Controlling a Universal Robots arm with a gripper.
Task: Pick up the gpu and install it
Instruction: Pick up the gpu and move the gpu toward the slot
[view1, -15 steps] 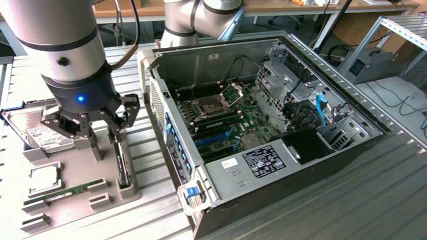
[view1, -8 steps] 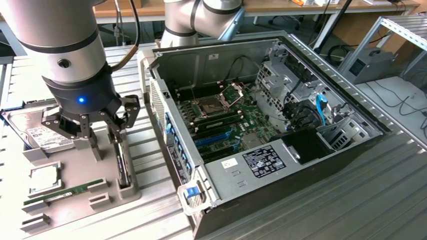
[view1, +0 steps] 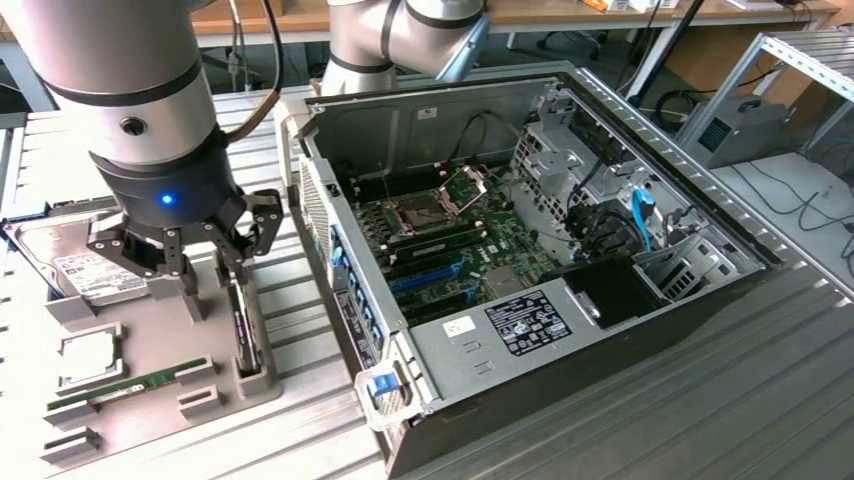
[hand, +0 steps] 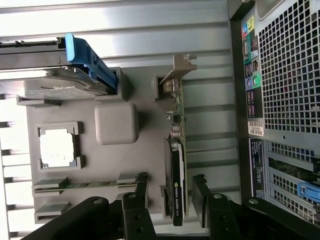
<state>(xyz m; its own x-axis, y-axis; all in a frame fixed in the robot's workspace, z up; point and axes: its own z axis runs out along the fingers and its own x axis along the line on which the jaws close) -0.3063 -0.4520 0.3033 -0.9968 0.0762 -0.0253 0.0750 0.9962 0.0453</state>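
In the exterior view the gripper (view1: 214, 285) hangs low over the gray holder tray (view1: 154, 345) on the tabletop (view1: 694, 400), at the exterior view's left of the open computer case (view1: 534, 250). The gpu (view1: 240, 325) stands on its edge in the tray, just under the jaws, not yet lifted.

In the wrist view the jaws are released, with one finger on each side of the gpu (hand: 176, 165) near its fan end, and not closed on it. The step in hand is, I judge, the pick-up, in its approach part. A good grip here calls for the card centred between the fingers (hand: 141, 187) and held straight, because it sits in narrow slots of the tray.
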